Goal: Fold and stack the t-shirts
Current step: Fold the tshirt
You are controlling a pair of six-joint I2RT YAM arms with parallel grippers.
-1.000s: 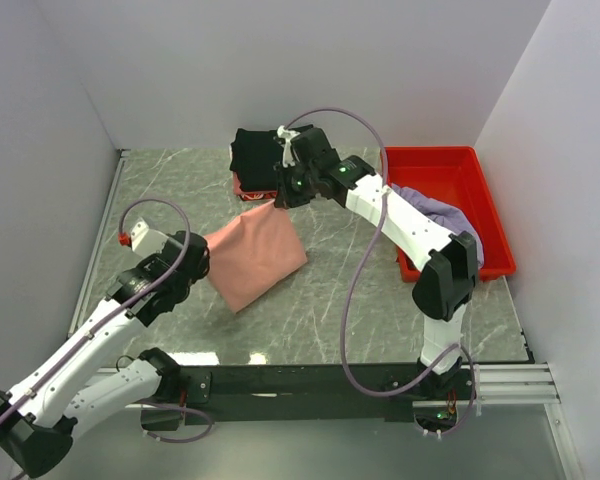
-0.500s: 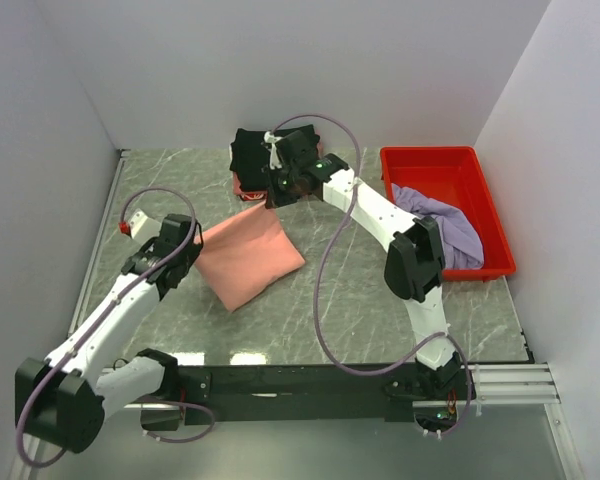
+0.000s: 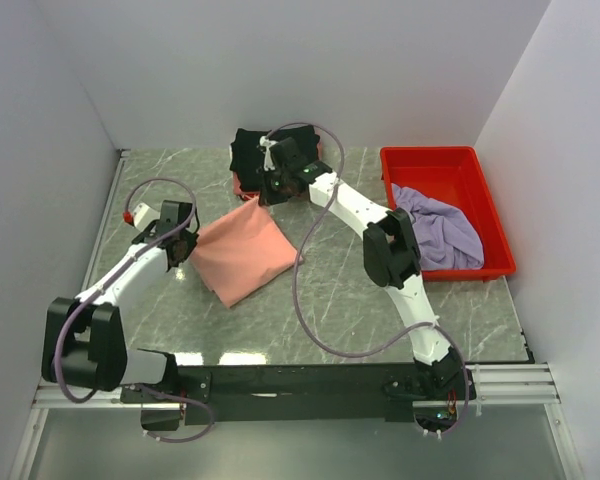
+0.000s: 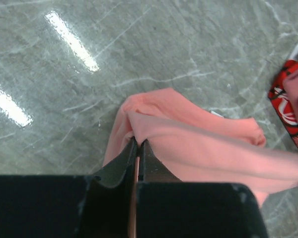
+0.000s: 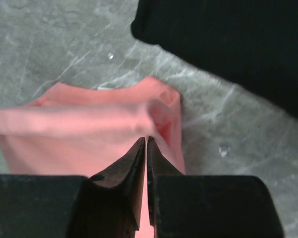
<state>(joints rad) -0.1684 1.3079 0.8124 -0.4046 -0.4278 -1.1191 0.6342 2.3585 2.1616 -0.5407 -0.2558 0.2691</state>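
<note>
The salmon-pink t-shirt (image 3: pixel 242 255) is folded and held stretched between both grippers, its lower part lying on the table. My left gripper (image 3: pixel 185 240) is shut on its left corner, where the pink cloth (image 4: pixel 198 144) is pinched between the jaws. My right gripper (image 3: pixel 264 196) is shut on its far right corner (image 5: pixel 114 124). The black t-shirt (image 3: pixel 255 157) lies folded at the back, just beyond the right gripper, and also shows in the right wrist view (image 5: pixel 228 49). The lavender-purple t-shirt (image 3: pixel 440 230) lies crumpled in the red tray (image 3: pixel 435 160).
The grey marble table (image 3: pixel 330 300) is walled in white at the back and both sides. The red tray stands at the right. Something red with white print (image 4: pixel 288 111) lies under the black shirt. Cables loop above both arms.
Both grippers have moved down with the pink shirt held between them. The left elbow has come in toward the back; the shirt has shifted slightly left.
</note>
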